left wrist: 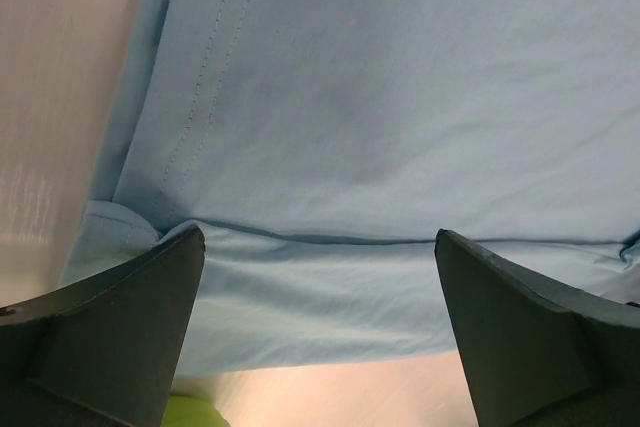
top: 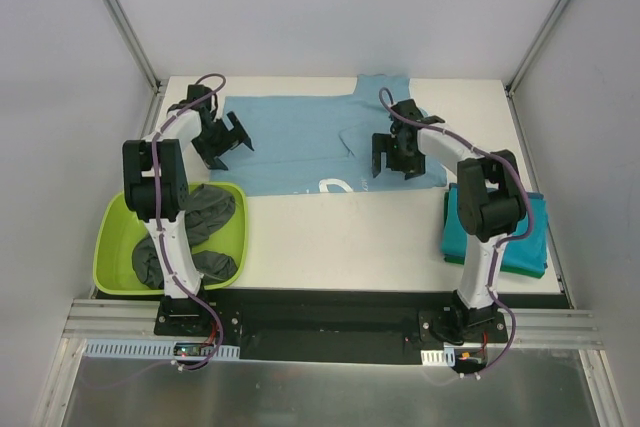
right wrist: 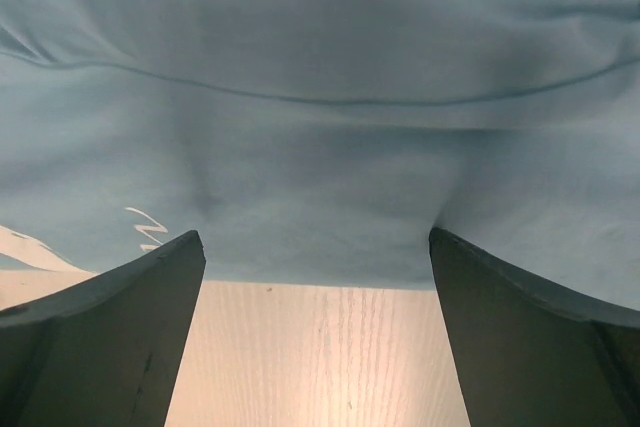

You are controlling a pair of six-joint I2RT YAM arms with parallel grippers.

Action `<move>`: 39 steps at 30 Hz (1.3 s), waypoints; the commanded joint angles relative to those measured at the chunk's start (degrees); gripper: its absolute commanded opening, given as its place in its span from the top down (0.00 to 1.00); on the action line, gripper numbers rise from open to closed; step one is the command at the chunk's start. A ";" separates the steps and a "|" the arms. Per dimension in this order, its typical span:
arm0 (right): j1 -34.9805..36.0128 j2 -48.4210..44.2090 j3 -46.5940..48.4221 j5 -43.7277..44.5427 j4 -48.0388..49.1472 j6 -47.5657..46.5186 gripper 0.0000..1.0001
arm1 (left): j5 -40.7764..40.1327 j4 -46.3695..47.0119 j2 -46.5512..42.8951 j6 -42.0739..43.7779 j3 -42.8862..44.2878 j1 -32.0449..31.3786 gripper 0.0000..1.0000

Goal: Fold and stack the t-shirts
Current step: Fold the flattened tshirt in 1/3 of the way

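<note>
A light blue t-shirt with white printed marks lies partly folded at the back of the table. My left gripper is open over the shirt's left edge; in the left wrist view its fingers straddle a folded hem of blue cloth. My right gripper is open over the shirt's right front edge; in the right wrist view the near hem of the shirt lies between the fingers. A folded teal t-shirt lies at the right. Dark grey t-shirts lie in the tub.
A lime-green plastic tub sits at the front left of the white table. The table's front edge meets a black base rail. Metal frame posts stand at the back corners.
</note>
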 commanded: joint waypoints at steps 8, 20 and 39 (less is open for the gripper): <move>3.77 -6.03 -12.27 -3.07 2.21 5.29 0.04 | -3.35 -1.86 -1.55 2.86 -3.91 1.84 0.01; 7.38 -12.89 -20.02 0.71 1.86 11.00 0.04 | -2.48 -4.50 -1.99 4.00 -4.79 3.52 0.01; 3.79 -16.77 -4.12 9.23 -1.39 7.05 0.04 | -3.35 -7.58 -11.92 4.00 -4.53 3.52 0.01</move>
